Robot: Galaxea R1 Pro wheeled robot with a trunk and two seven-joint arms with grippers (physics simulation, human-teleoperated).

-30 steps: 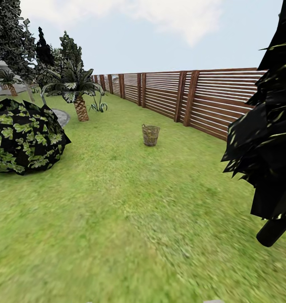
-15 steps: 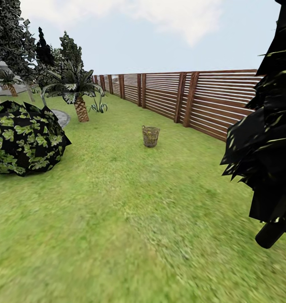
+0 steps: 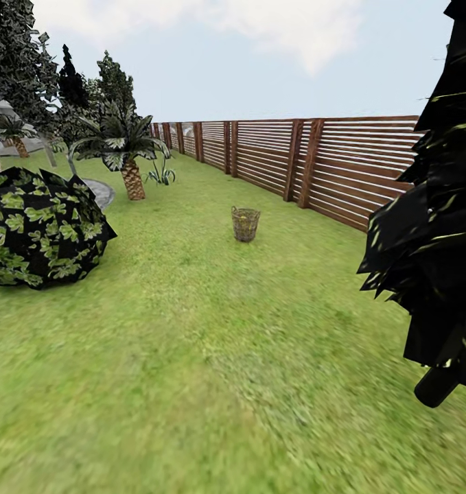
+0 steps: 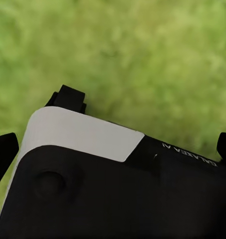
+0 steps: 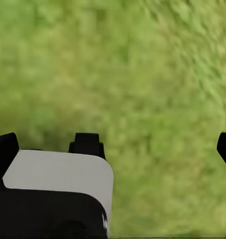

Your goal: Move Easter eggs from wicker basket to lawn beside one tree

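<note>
The wicker basket stands upright on the lawn, far ahead of me near the middle of the head view. A yellowish fleck shows at its rim; the Easter eggs are too small to make out singly. A tree with a pale trunk and white-flecked foliage rises at the far left. In the left wrist view my left gripper is open over grass, its dark fingertips at the picture's edges. My right gripper is likewise open, fingertips wide apart, nothing held.
A round leafy bush sits at the left, a short palm behind it. An all-black tree stands close at the right. The brown slat fence runs behind the basket. A part of my own body lies below the left gripper.
The whole view has crept slightly, the bush and the black tree sliding a little downward and inward: the camera moved. The basket stands as before.
</note>
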